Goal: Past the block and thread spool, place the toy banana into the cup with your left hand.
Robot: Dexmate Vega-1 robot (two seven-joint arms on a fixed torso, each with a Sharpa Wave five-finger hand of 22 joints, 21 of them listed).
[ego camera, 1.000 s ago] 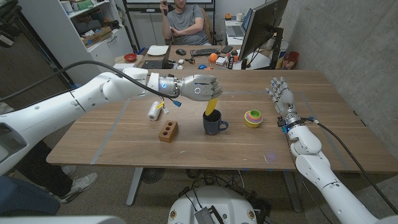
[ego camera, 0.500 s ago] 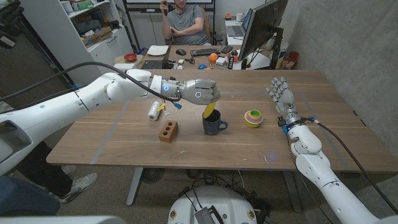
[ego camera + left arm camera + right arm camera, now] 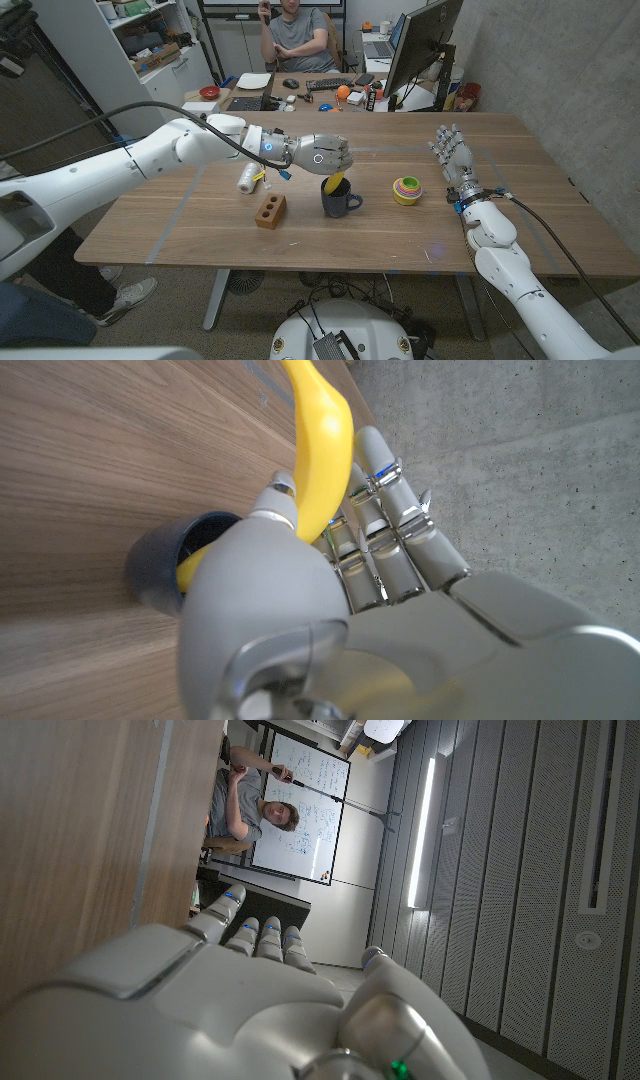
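Note:
My left hand [image 3: 318, 155] hovers just above the dark cup [image 3: 338, 199] and holds the yellow toy banana [image 3: 335, 182], whose lower end dips into the cup's mouth. In the left wrist view the banana [image 3: 318, 470] runs between the thumb and fingers of that hand [image 3: 300, 630], its tip inside the cup [image 3: 165, 565]. The brown block [image 3: 270, 211] and the white thread spool [image 3: 247, 178] lie to the left of the cup. My right hand [image 3: 452, 152] stands at the table's right side, fingers apart and holding nothing.
A small stack of coloured rings [image 3: 406, 190] sits right of the cup. A person [image 3: 297, 35] sits behind the table at a cluttered desk with a monitor [image 3: 420, 45]. The right wrist view shows my right hand [image 3: 230, 1010] beside the table edge.
My left hand has sunk and drifted slightly left. The banana has gone deeper into the cup. The right arm has not moved.

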